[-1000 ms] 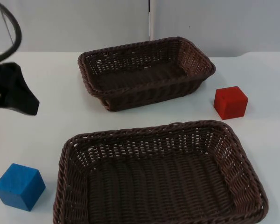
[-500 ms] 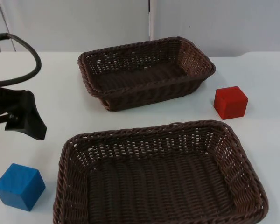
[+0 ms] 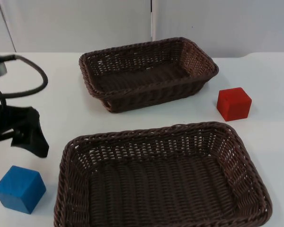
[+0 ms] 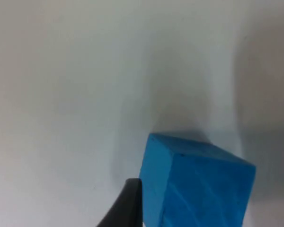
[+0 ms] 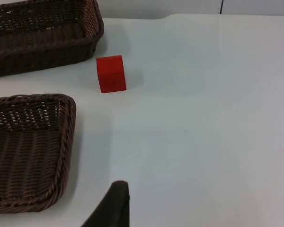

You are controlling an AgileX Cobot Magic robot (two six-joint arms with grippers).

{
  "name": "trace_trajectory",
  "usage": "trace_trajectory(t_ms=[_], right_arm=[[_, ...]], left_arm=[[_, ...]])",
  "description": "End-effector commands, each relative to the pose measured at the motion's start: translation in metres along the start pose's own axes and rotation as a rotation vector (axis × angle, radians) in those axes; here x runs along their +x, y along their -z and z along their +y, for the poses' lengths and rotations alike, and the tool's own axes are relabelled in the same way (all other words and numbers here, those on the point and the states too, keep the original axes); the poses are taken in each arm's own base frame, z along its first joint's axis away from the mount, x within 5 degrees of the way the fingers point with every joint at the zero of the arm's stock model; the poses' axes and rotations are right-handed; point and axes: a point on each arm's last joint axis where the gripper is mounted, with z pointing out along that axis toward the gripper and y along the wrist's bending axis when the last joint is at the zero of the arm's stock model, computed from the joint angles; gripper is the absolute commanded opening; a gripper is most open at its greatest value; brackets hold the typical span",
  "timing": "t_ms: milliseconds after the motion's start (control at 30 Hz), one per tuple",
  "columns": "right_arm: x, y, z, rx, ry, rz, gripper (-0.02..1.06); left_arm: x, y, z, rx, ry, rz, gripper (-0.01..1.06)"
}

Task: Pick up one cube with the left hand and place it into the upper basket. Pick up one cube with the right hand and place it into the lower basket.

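Note:
A blue cube point(image 3: 20, 189) rests on the white table near its front left corner, left of the lower basket point(image 3: 151, 131). My left gripper point(image 3: 35, 142) hangs just above and behind this cube, apart from it; up close the blue cube point(image 4: 199, 184) looms large in the left wrist view. A red cube point(image 3: 233, 104) stands at the right, between the upper basket point(image 3: 149, 89) and the lower one. From the right wrist view the red cube point(image 5: 110, 74) lies well ahead of the right gripper, which waits off to the right. Both brown wicker baskets hold nothing.
The upper basket point(image 5: 42, 47) and a corner of the lower basket point(image 5: 68, 142) lie left of the red cube in the right wrist view. Bare white table point(image 5: 203, 118) spreads to the right. A grey partition wall point(image 3: 85, 23) closes the back.
My left gripper has come in from the left edge and dropped forward, toward the blue cube. Cubes and baskets have stayed put.

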Motion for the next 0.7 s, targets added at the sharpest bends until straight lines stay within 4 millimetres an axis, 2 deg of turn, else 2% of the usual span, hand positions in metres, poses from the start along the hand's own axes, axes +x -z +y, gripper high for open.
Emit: trace_trajectory(t_ms=[0, 533, 667], right_arm=[[0.000, 0.000, 0.000, 0.003, 0.010, -0.004, 1.05], [0.000, 0.000, 0.000, 0.003, 0.010, -0.004, 1.05], [0.000, 0.000, 0.000, 0.003, 0.010, -0.004, 1.05]], left_arm=[[-0.001, -0.008, 0.001, -0.009, 0.000, 0.020, 0.92], [0.001, -0.031, 0.008, -0.047, -0.007, 0.065, 0.92], [0.003, -0.041, 0.013, -0.066, -0.024, 0.101, 0.92]])
